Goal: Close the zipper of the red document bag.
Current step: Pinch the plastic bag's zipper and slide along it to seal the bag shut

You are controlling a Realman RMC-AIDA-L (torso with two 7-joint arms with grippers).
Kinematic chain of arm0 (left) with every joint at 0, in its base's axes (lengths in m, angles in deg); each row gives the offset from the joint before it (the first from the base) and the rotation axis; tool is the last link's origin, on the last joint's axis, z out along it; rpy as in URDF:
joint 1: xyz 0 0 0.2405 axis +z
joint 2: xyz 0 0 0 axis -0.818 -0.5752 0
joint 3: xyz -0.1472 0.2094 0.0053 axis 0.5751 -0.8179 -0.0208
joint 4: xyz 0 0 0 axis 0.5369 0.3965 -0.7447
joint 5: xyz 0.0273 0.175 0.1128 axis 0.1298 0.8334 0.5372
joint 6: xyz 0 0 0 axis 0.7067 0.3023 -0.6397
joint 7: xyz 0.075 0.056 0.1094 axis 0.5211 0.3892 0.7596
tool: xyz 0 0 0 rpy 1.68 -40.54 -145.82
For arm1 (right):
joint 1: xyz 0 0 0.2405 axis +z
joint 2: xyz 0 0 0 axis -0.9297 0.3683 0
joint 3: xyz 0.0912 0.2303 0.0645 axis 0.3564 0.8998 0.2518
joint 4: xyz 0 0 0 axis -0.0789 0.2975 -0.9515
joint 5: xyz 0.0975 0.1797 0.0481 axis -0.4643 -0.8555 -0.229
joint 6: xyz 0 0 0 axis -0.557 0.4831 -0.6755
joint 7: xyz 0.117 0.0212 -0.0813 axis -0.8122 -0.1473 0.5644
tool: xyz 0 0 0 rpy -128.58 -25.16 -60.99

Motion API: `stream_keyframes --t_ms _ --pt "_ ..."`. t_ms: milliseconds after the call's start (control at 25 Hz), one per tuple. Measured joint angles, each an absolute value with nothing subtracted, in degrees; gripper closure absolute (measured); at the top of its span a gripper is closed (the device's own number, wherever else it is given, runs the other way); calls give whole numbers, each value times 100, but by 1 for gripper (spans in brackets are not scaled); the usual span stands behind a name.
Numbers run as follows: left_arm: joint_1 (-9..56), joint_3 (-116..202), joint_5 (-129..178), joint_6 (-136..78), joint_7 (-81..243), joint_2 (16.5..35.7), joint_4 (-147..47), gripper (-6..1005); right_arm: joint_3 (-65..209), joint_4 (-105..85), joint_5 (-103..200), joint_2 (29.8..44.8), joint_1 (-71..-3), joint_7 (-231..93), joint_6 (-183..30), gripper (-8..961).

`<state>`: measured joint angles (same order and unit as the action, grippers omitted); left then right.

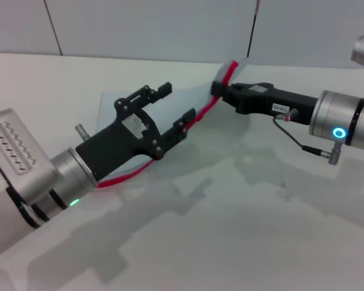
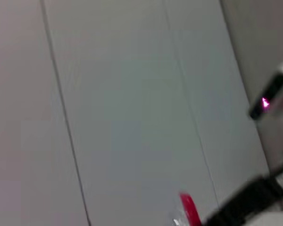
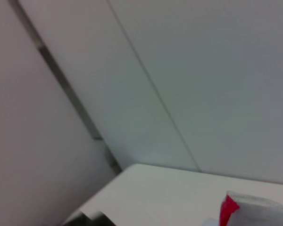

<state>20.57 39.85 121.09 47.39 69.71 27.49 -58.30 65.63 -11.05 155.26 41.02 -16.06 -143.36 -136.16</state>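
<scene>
White table [image 1: 242, 230] under grey panelled walls [image 1: 151, 27]; the red document bag [image 1: 188, 100] lies mid-table, far corner lifted. Right gripper [image 1: 219, 88] pinches the zipper [image 1: 201, 113] there; left gripper [image 1: 173, 109] gapes open at the strip's middle

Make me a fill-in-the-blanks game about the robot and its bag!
1. The zipper along the bag's edge is coloured ____.
2. The far end of the document bag is pinched by the ____ gripper.
3. The left gripper has its fingers ____.
4. Everything sits on a ____ table.

Missing words: red; right; open; white
</scene>
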Motion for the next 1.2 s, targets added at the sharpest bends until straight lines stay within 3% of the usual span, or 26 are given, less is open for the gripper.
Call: stream_keyframes --t_ms 640,1200 --pt "2076 3996 12073 4332 7805 2765 -5937 384 6507 -1019 15543 4101 -1531 -14329 -14065 933" --pt "2074 3978 11999 4277 8118 2765 -6002 615 6478 -1005 15560 4104 -1522 -14347 -14073 931"
